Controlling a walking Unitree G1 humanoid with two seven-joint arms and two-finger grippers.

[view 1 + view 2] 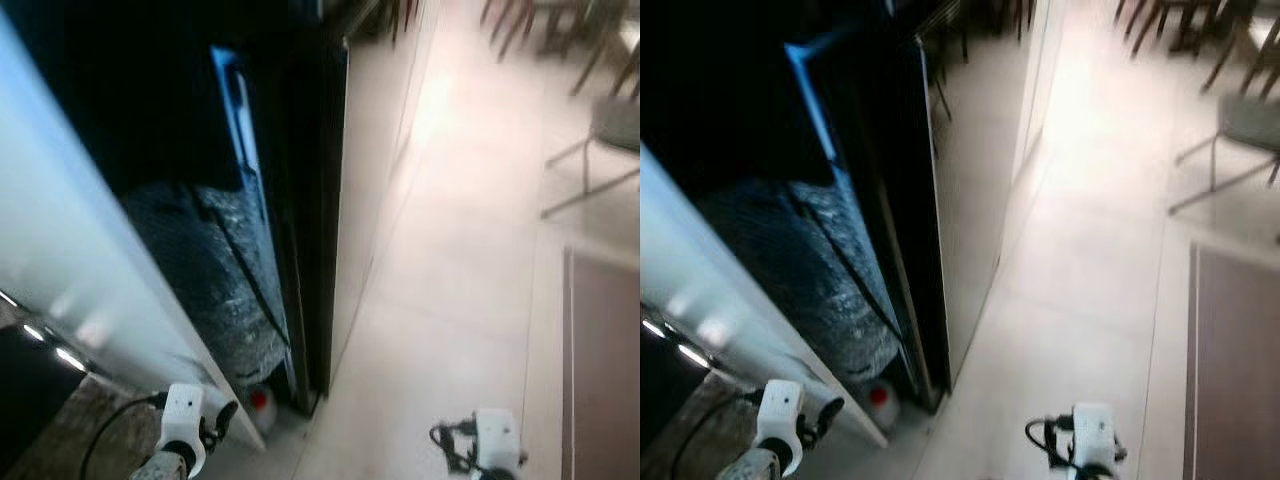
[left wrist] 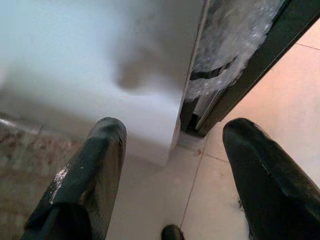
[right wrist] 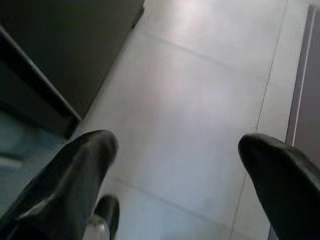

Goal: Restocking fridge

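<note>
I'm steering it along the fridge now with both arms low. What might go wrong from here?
1. The head views are blurred, so the dark fridge edge is hard to judge and the left end effector may clip it.
2. A small red-capped bottle stands on the floor by that edge and might get kicked.

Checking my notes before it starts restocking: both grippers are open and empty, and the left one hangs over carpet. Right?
Not quite. The left gripper hangs over pale floor tiles beside a white panel, as the left wrist view shows. Both grippers are open and empty, the right gripper too.
</note>
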